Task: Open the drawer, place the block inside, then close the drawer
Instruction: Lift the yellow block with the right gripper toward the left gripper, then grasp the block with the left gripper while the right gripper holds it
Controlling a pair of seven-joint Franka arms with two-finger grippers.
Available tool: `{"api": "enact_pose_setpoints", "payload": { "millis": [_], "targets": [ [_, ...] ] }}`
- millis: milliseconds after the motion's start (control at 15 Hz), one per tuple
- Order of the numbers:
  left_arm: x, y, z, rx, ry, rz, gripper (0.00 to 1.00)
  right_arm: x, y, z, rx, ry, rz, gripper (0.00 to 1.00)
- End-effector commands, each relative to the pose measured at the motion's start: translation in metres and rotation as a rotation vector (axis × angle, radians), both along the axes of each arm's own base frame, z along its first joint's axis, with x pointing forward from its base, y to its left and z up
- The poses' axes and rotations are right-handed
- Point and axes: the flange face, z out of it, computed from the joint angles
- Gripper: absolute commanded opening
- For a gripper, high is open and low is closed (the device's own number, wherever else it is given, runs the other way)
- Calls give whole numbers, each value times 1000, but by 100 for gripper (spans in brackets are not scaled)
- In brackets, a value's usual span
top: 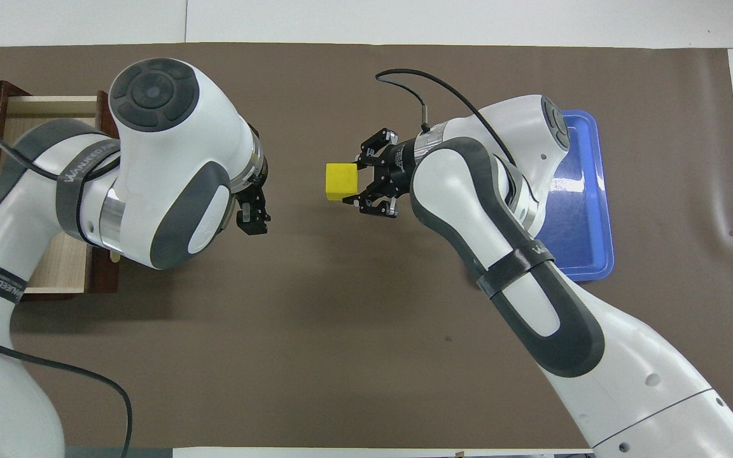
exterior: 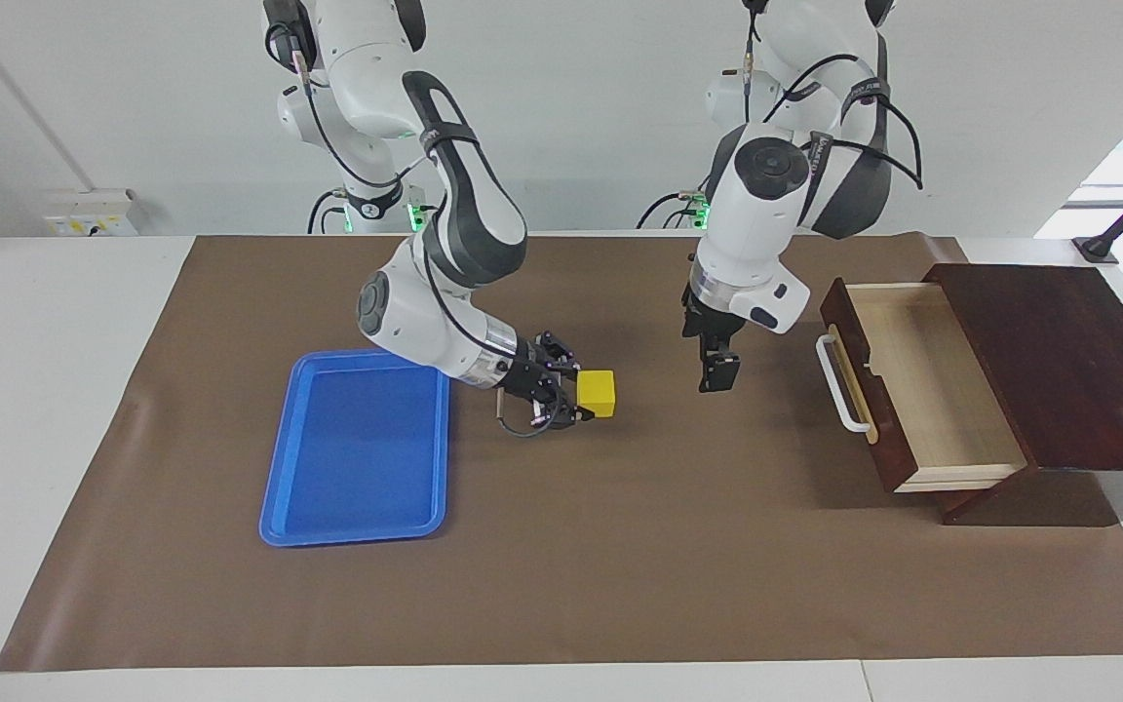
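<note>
The yellow block (exterior: 599, 392) (top: 340, 181) hangs over the brown mat about mid-table, with my right gripper (exterior: 589, 395) (top: 351, 183) shut on it from the blue tray's side. The drawer (exterior: 922, 375) (top: 48, 105) stands pulled out of its dark wooden box at the left arm's end of the table. Its pale inside is bare and its white handle (exterior: 839, 385) faces the middle. My left gripper (exterior: 715, 375) (top: 253, 219) hangs open and holds nothing, over the mat between the block and the drawer front.
A blue tray (exterior: 357, 448) (top: 586, 210) with nothing in it lies on the mat toward the right arm's end. The dark wooden box (exterior: 1059, 361) fills the corner at the left arm's end. The brown mat (exterior: 620, 546) covers most of the table.
</note>
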Motion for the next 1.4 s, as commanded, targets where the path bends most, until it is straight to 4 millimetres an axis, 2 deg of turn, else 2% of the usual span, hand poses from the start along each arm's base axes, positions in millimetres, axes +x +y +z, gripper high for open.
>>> {"api": "enact_pose_setpoints", "payload": {
  "millis": [0, 133, 267, 533, 667, 933, 1000, 1067, 1200, 1333],
  "targets": [
    [5, -44, -13, -7, 15, 0, 100, 1, 3, -4, 1, 5, -29, 0],
    [6, -48, -17, -12, 7, 11, 100, 1, 7, -3, -1, -1, -38, 0],
    [3, -62, -31, -9, 11, -3, 100, -2, 11, -3, -2, -4, -35, 0],
    [14, -70, -44, -31, -16, 16, 100, -3, 12, -4, -3, -3, -34, 0],
    [6, -85, -45, -36, -25, -7, 100, -4, 12, -6, -5, 0, -34, 0],
    [-1, -94, -46, -34, -24, -21, 100, -3, 11, -6, -6, -4, -38, 0],
    [-1, -94, -46, -33, -25, -22, 78, -3, 11, -6, -6, -3, -39, 0],
    [-1, -93, -47, -27, -26, -26, 51, -3, 11, -6, -6, -3, -39, 0],
    [-1, -93, -47, -21, -28, -28, 4, -3, 11, -6, -6, -3, -39, 0],
    [-1, -92, -47, -12, -27, -32, 0, -3, 11, -6, -6, -3, -39, 0]
  ]
}}
